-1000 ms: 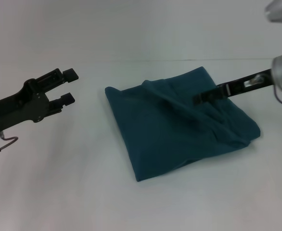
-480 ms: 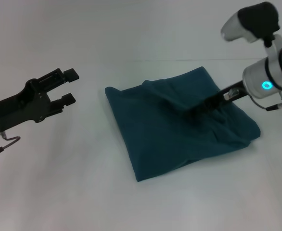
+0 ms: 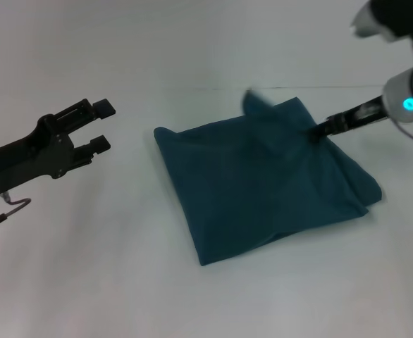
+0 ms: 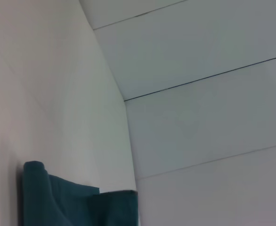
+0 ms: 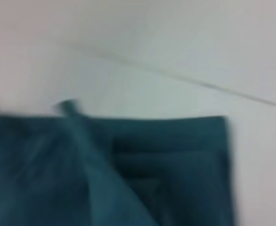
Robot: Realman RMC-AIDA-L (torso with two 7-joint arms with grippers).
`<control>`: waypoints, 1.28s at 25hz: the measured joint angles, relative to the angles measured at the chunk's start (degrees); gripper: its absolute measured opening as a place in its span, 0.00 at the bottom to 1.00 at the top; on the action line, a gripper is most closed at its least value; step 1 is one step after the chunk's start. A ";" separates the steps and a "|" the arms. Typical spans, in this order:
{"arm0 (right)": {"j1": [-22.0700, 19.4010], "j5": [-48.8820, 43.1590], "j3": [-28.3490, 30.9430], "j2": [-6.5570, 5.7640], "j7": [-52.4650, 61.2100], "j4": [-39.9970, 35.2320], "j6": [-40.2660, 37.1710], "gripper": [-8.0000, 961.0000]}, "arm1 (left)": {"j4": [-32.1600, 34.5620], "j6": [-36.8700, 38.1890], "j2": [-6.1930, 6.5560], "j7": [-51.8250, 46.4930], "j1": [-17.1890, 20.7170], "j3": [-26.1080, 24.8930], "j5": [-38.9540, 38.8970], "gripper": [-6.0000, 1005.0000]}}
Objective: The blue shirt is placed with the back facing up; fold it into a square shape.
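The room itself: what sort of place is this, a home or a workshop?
Probably a robot test bench or lab, not a home. A bare white table holds only a folded blue shirt, plain white panelled walls stand behind, and two robot arms work it: left gripper, right gripper.

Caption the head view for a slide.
Right gripper at the folded blue shirt; left gripper open, apart.

No lettering, label or number can be read anywhere — not even on the blue shirt (image 3: pixel 263 183).
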 joint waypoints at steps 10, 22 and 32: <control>-2.50 9.50 7.77 -3.62 -5.07 2.17 -8.36 0.86 | -0.30 -0.07 0.00 0.53 -0.23 -0.42 -0.19 0.87; -4.42 13.55 10.66 -4.86 -5.71 7.50 -9.26 0.86 | -0.84 -0.42 -0.05 0.73 -0.49 -0.62 -0.21 0.87; -3.96 13.65 10.51 -2.86 -6.38 9.67 -4.54 0.86 | -2.25 -1.58 -0.09 1.40 -0.79 -0.61 -0.21 0.87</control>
